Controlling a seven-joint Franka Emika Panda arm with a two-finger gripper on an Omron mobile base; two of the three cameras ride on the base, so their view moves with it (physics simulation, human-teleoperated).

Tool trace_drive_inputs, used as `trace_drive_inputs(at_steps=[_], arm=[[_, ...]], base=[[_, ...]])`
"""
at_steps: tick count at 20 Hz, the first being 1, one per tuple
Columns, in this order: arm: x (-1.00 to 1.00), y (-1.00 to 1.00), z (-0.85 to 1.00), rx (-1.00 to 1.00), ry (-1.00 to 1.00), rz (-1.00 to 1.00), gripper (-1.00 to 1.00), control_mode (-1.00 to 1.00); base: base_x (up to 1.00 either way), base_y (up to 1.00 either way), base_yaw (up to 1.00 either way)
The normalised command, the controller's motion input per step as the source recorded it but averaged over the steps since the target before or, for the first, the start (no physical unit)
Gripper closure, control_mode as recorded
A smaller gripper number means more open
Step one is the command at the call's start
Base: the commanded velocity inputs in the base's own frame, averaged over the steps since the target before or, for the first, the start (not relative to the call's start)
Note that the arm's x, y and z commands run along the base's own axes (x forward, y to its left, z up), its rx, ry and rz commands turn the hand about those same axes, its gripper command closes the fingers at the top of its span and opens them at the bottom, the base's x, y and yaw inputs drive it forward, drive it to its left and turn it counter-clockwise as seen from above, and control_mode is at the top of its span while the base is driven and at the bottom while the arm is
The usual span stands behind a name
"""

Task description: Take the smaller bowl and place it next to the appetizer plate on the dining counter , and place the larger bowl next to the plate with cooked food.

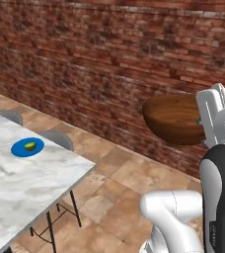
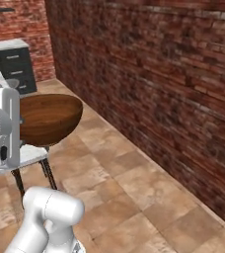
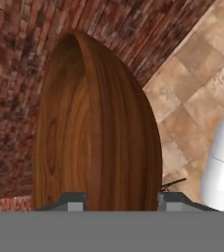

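Tool pinches the brown bowl by its rim, holding it in the air above the tiled floor, beside the brick wall. Blue plate sits on the marble surface, well apart.

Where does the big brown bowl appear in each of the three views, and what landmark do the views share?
Left base view: the brown bowl is at the right, mid-height, held in the air beside the white hand.
Right base view: the bowl is at the left, mid-height, over the tiled floor.
Hand view: the bowl stands centre, between the fingertips.
Shared landmark: the brick wall.
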Motion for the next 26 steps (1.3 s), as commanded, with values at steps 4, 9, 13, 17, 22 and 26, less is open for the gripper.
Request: trace_drive_inputs(at_steps=[4, 9, 13, 17, 22, 26], arm=[[0.00, 0.00, 0.00, 0.00, 0.00, 0.00, 1.00, 1.00], [0.00, 0.00, 0.00, 0.00, 0.00, 0.00, 1.00, 1.00], [0.00, 0.00, 0.00, 0.00, 0.00, 0.00, 1.00, 1.00], [0.00, 0.00, 0.00, 0.00, 0.00, 0.00, 1.00, 1.00], [0.00, 0.00, 0.00, 0.00, 0.00, 0.00, 1.00, 1.00], [0.00, 0.00, 0.00, 0.00, 0.00, 0.00, 1.00, 1.00]], base=[[0.91, -1.00, 0.35], [0.98, -1.00, 0.39], [1.00, -0.93, 0.49], [1.00, -0.64, 0.63], [0.95, -0.53, 0.69], [1.00, -0.62, 0.65]])
